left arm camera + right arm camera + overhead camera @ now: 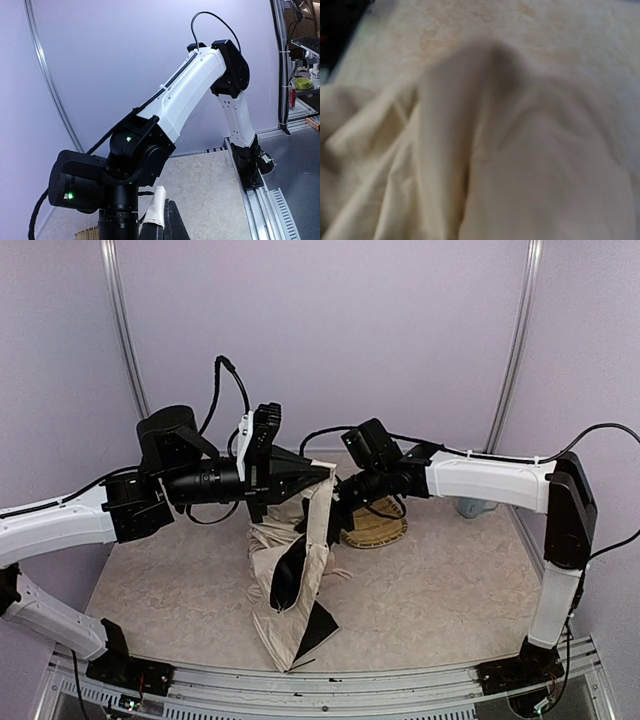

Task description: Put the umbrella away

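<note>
The umbrella hangs as a loose cream-beige bundle with black inner panels, its lower end resting on the table. My left gripper reaches in from the left and holds its top. In the left wrist view that gripper is shut on a cream tip of the fabric. My right gripper comes in from the right and sits against the upper fabric; its jaws are hidden there. The right wrist view is filled by blurred umbrella cloth, and no fingers show in it.
A woven straw basket tray lies on the table just behind and right of the umbrella, under the right arm. A small pale object stands at the back right. The beige tabletop is walled by purple panels.
</note>
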{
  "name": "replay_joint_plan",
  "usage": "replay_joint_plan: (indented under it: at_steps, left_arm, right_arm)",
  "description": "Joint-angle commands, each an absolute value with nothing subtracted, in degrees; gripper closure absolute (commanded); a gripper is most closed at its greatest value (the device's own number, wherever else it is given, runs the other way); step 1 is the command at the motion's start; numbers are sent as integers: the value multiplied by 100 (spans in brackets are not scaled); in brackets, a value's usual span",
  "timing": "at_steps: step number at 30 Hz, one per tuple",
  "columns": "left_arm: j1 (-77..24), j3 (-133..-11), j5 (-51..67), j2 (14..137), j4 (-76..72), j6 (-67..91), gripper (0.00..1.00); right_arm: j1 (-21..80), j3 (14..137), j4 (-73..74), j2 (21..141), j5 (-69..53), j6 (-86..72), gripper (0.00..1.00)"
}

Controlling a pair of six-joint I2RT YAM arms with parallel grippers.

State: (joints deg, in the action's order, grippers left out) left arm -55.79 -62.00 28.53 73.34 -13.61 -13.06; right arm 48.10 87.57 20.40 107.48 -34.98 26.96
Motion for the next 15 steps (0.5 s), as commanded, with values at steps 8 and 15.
replay_joint_plan:
  at_steps: [8, 15]
  left_arm:
    - [-5292, -6128, 1480, 6598, -1162, -1216, 100]
    - [-4872, -5845, 1376, 6540, -1229, -643, 100]
  right_arm:
    - [4307, 8186, 1316, 9739, -2849, 2323, 0]
    - [4361, 7155, 450, 8774, -3180, 2381, 2]
